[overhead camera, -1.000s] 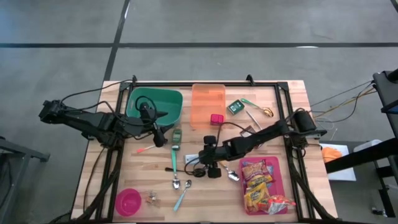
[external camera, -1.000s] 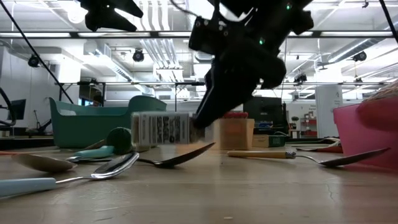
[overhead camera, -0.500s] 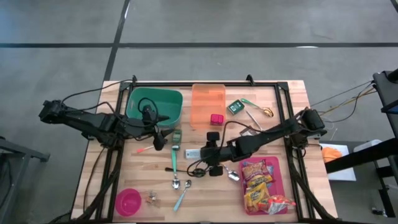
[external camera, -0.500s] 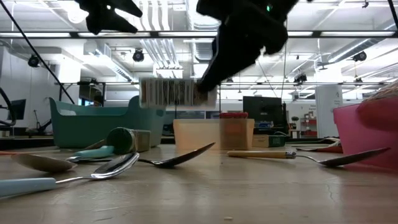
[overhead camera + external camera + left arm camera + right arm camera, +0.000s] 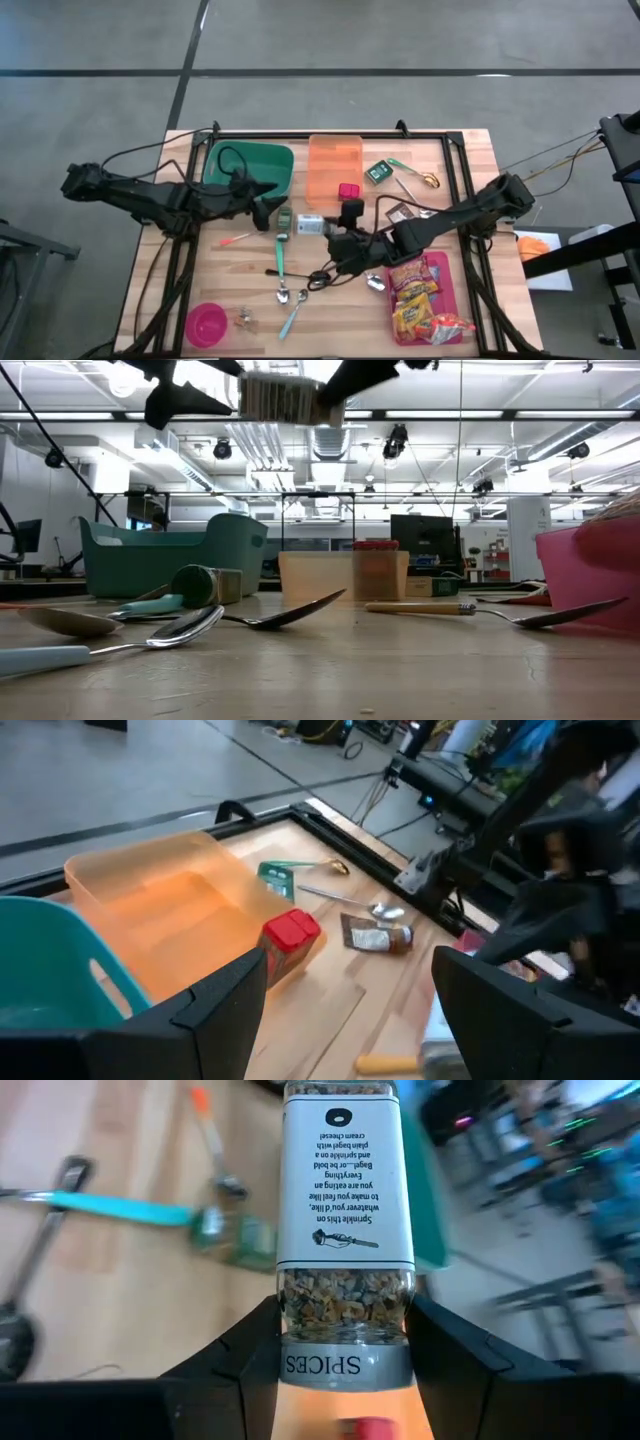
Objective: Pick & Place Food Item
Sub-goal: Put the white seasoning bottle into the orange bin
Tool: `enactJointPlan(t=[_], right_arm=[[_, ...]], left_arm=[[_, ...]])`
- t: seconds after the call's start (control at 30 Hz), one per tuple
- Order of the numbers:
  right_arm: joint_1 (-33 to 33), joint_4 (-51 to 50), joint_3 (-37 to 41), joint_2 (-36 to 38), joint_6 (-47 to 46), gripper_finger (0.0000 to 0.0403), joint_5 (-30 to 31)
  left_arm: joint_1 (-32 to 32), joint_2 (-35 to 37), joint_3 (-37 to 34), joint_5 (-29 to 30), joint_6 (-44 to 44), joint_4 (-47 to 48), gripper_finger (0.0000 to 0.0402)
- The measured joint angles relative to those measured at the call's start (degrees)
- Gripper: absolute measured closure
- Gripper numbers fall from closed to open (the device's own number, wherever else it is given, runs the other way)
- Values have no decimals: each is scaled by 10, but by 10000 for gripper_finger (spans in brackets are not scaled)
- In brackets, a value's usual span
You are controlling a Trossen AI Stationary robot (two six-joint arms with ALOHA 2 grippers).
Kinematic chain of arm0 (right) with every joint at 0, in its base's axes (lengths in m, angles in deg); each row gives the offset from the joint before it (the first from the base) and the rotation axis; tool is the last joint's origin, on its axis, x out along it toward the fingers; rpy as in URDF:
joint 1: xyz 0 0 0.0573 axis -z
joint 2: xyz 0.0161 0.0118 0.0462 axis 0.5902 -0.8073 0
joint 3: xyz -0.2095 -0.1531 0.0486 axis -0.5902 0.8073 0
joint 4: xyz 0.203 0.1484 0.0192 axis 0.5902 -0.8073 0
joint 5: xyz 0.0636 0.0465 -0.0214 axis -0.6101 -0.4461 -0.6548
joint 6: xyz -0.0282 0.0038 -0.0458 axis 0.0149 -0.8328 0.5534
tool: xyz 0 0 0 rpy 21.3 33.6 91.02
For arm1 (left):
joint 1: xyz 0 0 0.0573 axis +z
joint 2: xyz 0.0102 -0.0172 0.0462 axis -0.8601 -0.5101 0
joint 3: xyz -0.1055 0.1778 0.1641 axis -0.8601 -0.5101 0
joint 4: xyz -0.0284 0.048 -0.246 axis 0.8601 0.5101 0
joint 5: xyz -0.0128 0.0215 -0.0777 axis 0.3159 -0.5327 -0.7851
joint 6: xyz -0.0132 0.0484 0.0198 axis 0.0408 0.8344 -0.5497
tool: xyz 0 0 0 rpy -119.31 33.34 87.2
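- Wooden table (image 5: 460,160) seen from above, cluttered with spoons and bins.
- Right gripper (image 5: 330,228) clamped on spice jar (image 5: 310,224), lifted, lying lengthwise.
- Orange bin (image 5: 334,165) just beyond jar.
- Left gripper (image 5: 272,212) spread wide, empty, beside jar.

Near the right gripper (image 5: 327,228): orange bin (image 5: 334,166) w/ red cube (image 5: 348,191) just beyond, teal tub (image 5: 249,166) past it, spoons (image 5: 283,292) below, pink tray (image 5: 446,290) & pink bowl (image 5: 206,323) farther off.

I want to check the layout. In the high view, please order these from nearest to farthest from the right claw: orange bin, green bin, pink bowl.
From the right claw, which holds the spice jar:
1. Orange bin, at the far edge.
2. Green bin, on the left side.
3. Pink bowl, in the near left corner.
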Motion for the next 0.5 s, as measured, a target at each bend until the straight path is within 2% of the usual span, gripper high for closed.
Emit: enactJointPlan(t=[0.13, 0.37, 0.5], right_arm=[[-5, -8, -22, 0, 27, 230, 39], [-6, -8, -31, 0, 49, 230, 56], [-6, -8, -31, 0, 63, 230, 69]], left_arm=[[7, 0, -12, -22, -2, -44, 117], [7, -4, -13, -135, 31, -96, 117], [7, -13, -13, -147, 31, -100, 117]])
